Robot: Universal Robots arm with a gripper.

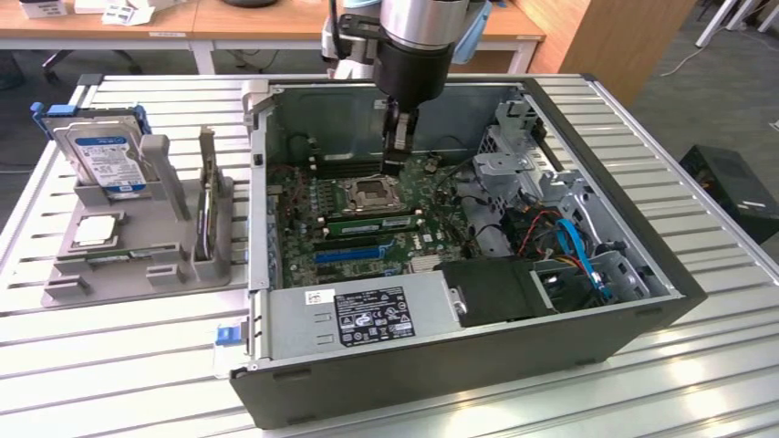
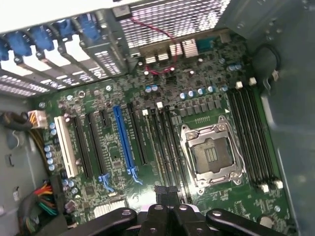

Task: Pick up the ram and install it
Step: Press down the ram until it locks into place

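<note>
Exterior view: the open black steel computer case (image 1: 487, 365) on the slatted metal counter (image 1: 122, 365) holds a green motherboard (image 1: 365, 228). The thin green ram stick (image 1: 371, 219) lies seated crosswise below the socket. The black tool (image 1: 396, 151) hangs above; whether spread, cannot tell.

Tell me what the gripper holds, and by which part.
It holds nothing. The gripper hangs low over the motherboard by the CPU socket; it does not carry the ram.

The motherboard (image 2: 162, 142) is green with a blue slot (image 2: 124, 140), and the hard drive (image 1: 108, 160) wears a blue-and-white label.
</note>
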